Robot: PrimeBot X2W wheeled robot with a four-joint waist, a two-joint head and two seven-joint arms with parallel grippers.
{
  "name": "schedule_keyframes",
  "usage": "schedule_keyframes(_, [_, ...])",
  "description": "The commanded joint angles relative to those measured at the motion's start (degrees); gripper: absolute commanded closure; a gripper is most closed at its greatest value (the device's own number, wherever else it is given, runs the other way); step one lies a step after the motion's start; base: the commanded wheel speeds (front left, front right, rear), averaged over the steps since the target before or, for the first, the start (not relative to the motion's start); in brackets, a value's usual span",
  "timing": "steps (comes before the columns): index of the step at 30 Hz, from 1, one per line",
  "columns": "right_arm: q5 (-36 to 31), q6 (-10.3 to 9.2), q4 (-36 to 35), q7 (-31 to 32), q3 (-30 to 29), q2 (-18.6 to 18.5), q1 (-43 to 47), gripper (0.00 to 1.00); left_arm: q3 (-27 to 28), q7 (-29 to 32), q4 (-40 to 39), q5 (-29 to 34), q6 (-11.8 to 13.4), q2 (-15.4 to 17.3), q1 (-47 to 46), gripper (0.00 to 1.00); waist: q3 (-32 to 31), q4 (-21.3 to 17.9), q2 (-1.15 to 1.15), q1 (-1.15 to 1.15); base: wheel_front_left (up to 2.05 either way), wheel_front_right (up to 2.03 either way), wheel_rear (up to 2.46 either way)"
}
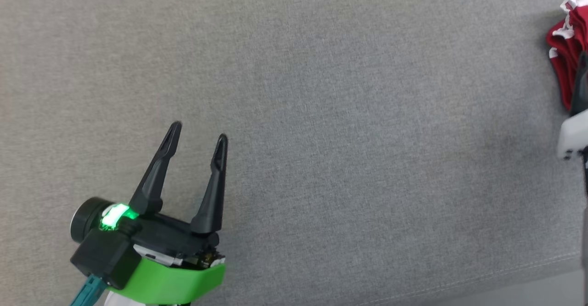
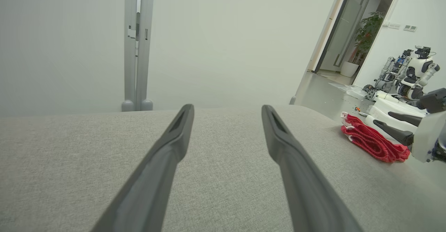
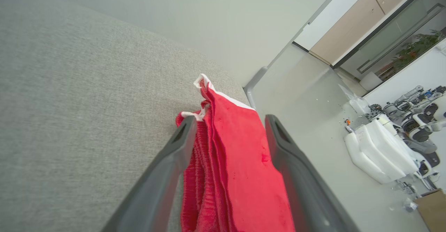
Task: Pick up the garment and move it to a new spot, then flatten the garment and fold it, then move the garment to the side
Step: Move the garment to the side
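On the grey upholstered surface the red garment is seen folded and set aside. It is straddled by the spread right claw, the left claw spread too; little is judged left.

Bright, even, soft light; wrist views warp towards their edges.

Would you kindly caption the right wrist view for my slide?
Open right pincer straddles the red garment on the grey fabric surface.
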Motion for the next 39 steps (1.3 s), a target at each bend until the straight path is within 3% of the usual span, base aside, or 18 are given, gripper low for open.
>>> schedule_keyframes(1, [2.7, -0.13, -1.6, -0.9, -1.1, 1.5, 2.6, 0.0, 0.8, 0.0, 0.9, -0.3, -0.2, -0.4, 1.2, 0.0, -5.6, 2.4, 0.0, 0.0, 0.0, 0.0, 0.0])
schedule_keyframes(7, [15.7, -0.12, -12.5, -2.2, -0.2, 8.7, 12.7, 0.0, 5.9, 0.0, 5.5, -1.2, -0.2, -2.1, 4.8, 0.0, -13.0, 4.8, 0.0, 0.0, 0.0, 0.0, 0.0])
schedule_keyframes(11, [24.2, -0.13, -20.0, -2.5, 3.7, 10.9, 19.8, 0.0, 9.6, 0.0, 8.8, -0.2, -0.2, -3.1, 6.6, 0.0, -17.0, 6.0, 0.0, 0.0, 0.0, 0.0, 0.0])
schedule_keyframes(15, [30.0, -0.12, -22.2, -2.6, 8.3, 11.4, 25.6, 0.0, 12.7, 0.0, 12.2, 1.2, -0.2, -4.1, 8.1, 0.0, -20.4, 7.0, 0.0, 0.0, 0.0, 0.0, 0.0])
schedule_keyframes(20, [32.5, -0.12, -21.3, -2.7, 13.1, 11.6, 30.7, 0.0, 15.7, 0.0, 16.8, 1.4, -0.1, -4.7, 9.6, 0.0, -23.5, 8.0, 0.0, 0.0, 0.0, 0.0, 0.0])
schedule_keyframes(27, [34.7, -0.12, -17.2, -2.7, 16.1, 11.6, 34.3, 0.0, 15.4, 0.0, 22.6, 2.1, -0.1, -5.2, 10.6, 0.0, -25.3, 10.2, 0.0, 0.0, 0.0, 0.0, 0.0])
schedule_keyframes(39, [31.2, -0.12, -13.4, -2.7, 17.9, 11.5, 35.8, 0.0, 15.9, 0.0, 24.4, 1.6, -0.1, -5.3, 10.8, 0.0, -26.5, 10.0, 0.0, 0.0, 0.0, 0.0, 0.0])
